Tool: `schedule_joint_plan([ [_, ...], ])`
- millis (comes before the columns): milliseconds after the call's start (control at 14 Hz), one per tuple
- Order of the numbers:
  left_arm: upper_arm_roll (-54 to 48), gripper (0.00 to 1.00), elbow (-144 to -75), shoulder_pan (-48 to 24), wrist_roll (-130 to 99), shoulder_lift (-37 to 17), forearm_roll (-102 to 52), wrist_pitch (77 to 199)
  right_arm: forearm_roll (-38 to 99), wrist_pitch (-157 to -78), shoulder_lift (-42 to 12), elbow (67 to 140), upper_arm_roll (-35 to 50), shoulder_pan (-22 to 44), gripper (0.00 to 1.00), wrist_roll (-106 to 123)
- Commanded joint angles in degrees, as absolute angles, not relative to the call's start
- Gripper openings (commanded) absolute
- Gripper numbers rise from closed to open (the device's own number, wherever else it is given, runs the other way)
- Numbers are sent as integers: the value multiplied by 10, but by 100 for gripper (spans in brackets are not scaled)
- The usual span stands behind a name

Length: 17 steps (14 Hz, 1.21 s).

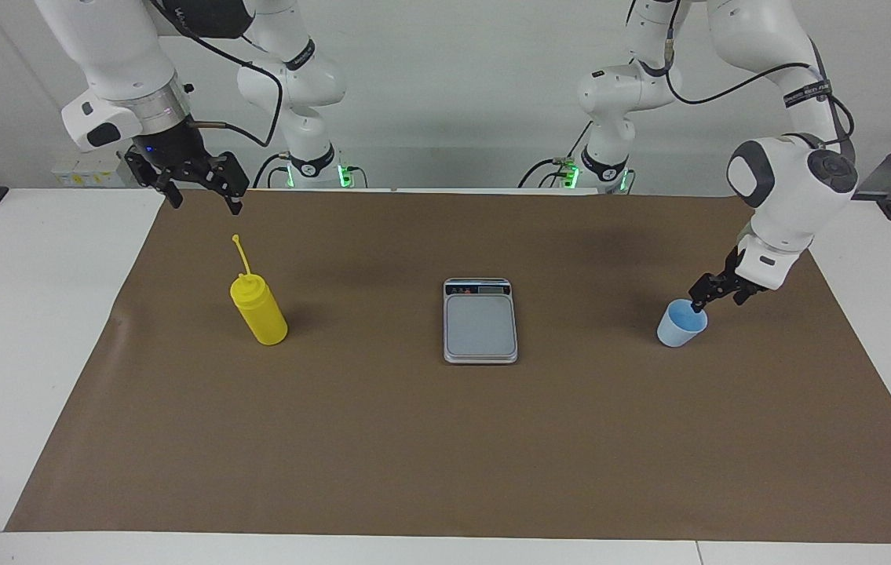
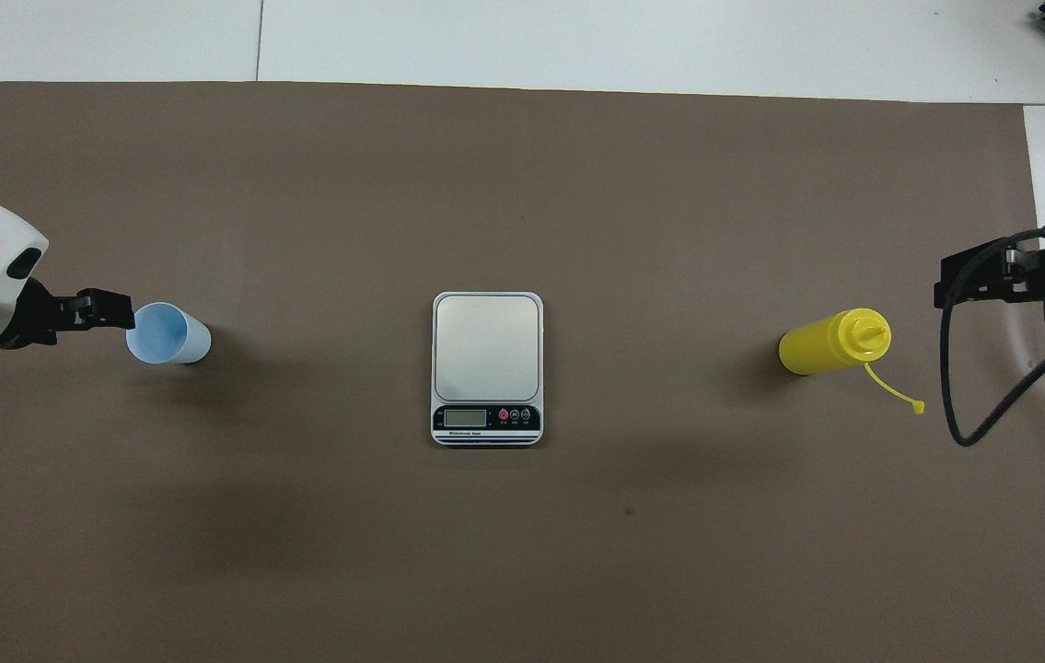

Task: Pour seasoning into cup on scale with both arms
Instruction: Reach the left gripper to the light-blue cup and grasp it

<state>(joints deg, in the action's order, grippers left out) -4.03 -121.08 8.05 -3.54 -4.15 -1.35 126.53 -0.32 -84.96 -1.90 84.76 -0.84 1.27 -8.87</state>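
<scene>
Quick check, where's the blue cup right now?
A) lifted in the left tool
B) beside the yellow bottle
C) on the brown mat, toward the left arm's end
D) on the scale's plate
C: the cup stands on the brown mat toward the left arm's end, well apart from the scale, whose plate is bare; the open left tool is at its rim, not lifting it.

Yellow seasoning bottle [image 1: 258, 312] upright, grey scale [image 1: 480, 321] mid-mat, pale blue cup [image 1: 681, 322] upright

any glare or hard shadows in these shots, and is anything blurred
Facing view: soft shadows beside the bottle and cup, nothing blurred. Overhead view: mild sheen on the scale plate, broad faint shadows on the brown mat, display unlit but sharp.
</scene>
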Motion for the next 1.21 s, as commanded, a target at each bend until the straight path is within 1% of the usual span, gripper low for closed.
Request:
schedule_joint_plan([
  [0, -44, 100, -1220, 77, -60, -67, -16, 1301, 7, -846, -11, 857, -6, 6, 100, -77],
  [143, -44, 100, -1223, 67, -79, -68, -16, 1303, 7, -846, -11, 857, -6, 5, 100, -78],
  [499, -45, 100, -1247, 67, -80, -62, -16, 1310, 7, -846, -11, 857, -6, 5, 100, -78],
  [570, -45, 98, -1248, 67, -79, -62, -16, 1310, 7, -846, -11, 857, -6, 6, 100, -78],
  [855, -45, 10, -1244, 69, -79, -62, -16, 1301, 7, -846, -11, 857, -6, 5, 100, -78],
  [926, -45, 0, -1241, 70, -77, -63, -16, 1299, 7, -846, -11, 857, -6, 5, 100, -77],
  [1069, -45, 0, -1235, 69, -76, -65, -16, 1296, 7, -846, -11, 857, -6, 6, 100, -78],
  [1140, -45, 0, -1220, 69, -76, -68, -16, 1281, 7, -846, -11, 857, -6, 6, 100, -77],
])
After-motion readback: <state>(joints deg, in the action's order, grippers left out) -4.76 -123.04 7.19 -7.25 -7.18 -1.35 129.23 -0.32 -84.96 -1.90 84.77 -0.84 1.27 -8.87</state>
